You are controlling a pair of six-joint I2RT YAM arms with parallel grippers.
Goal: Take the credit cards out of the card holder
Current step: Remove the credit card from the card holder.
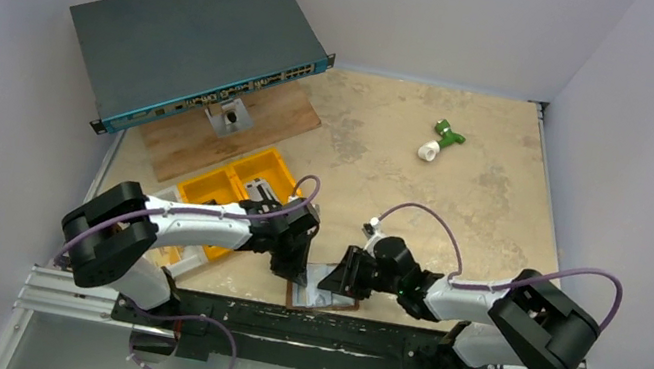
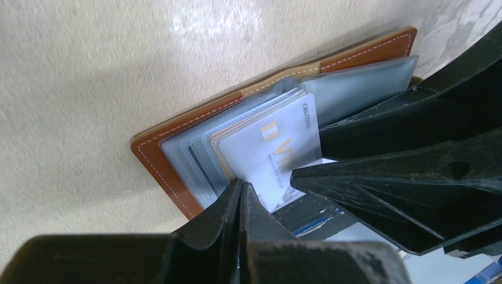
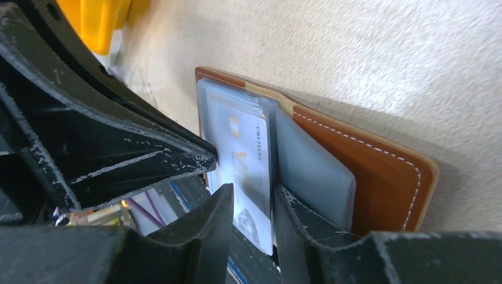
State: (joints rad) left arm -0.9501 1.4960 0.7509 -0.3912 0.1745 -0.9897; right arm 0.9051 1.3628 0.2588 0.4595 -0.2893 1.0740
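I hold my left gripper [image 2: 241,192] clenched, its two fingers pressed flat together with no gap between them. Their tips meet at the lower left edge of the credit card [image 2: 278,151], and I cannot tell whether anything thin is pinched there. My right gripper [image 3: 253,189] stands partly parted and straddles the same card, one finger close on each side of it. I cannot tell whether those fingers press the card or only flank it. The card is pale with gold lettering. It sticks out at a slant from the clear plastic sleeves [image 2: 361,89] of the card holder [image 3: 379,165], its lower end reaching past the holder's edge. The brown leather holder lies open and flat on the table [image 1: 461,208] at the near edge. It sits directly under both sets of my fingers, with my left arm reaching in from one side and my right from the other. I count one card holder and one card clearly showing. The sleeves are fanned and overlap too much for a sure count. Near my left arm sits one yellow bin [image 1: 216,187]. One wooden board [image 1: 262,127] lies behind it, and one blue-grey network switch [image 1: 186,38] leans over the far left corner. Well apart, towards the far right, lies one small green and white object [image 1: 440,141].
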